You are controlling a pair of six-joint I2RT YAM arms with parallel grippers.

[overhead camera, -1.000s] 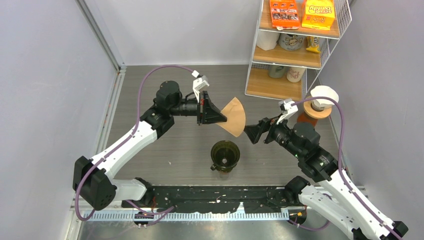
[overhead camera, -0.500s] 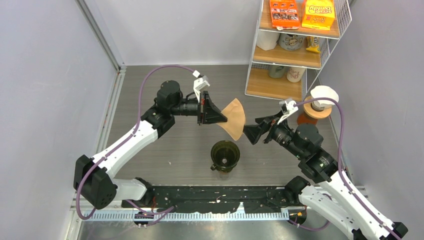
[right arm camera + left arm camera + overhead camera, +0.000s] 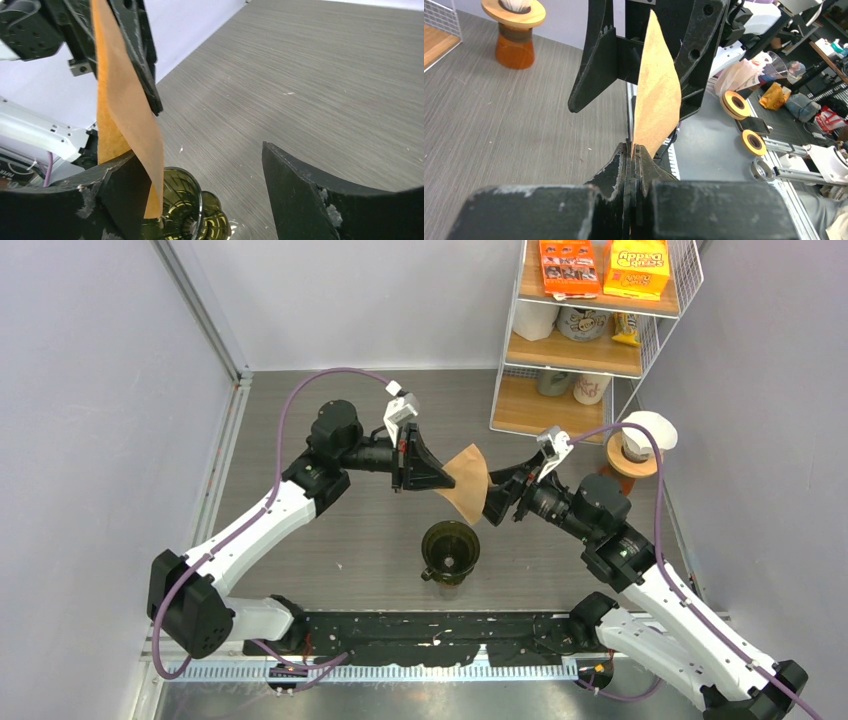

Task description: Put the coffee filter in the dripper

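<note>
Two left gripper (image 3: pixel 631 150) fingers are pressed together on the narrow end of the brown paper coffee filter (image 3: pixel 656 95), clamped, with only the paper between them. The filter sticks out from those fingertips flat and folded, held in the air, edge-on in the left wrist view.

Right gripper (image 3: pixel 497 502): jaws apart, one on each side of the filter's wide curved end. In the right wrist view the paper hangs against the inner face of one finger (image 3: pixel 117 192), with a wide gap to the other. No grip there yet, as far as I can tell.

Change: a second ago the right gripper sat off the filter's far edge, clear of it. Now that arm has swung in so its open jaws straddle the wide end, and they look to be starting to close. The left gripper and filter barely shifted.

Meaning: probably a two-handed step, with the right taking the free edge to spread the folded cone or take it over before lowering. The filter is not in yet. The olive-green dripper (image 3: pixel 449 550) stands on the table (image 3: pixel 330 400) below both sets of fingertips, toward the arm bases, with no paper in it.

Further out, beyond the right gripper, are a wooden stand (image 3: pixel 634 462) and a wire shelf (image 3: pixel 590 350).
</note>
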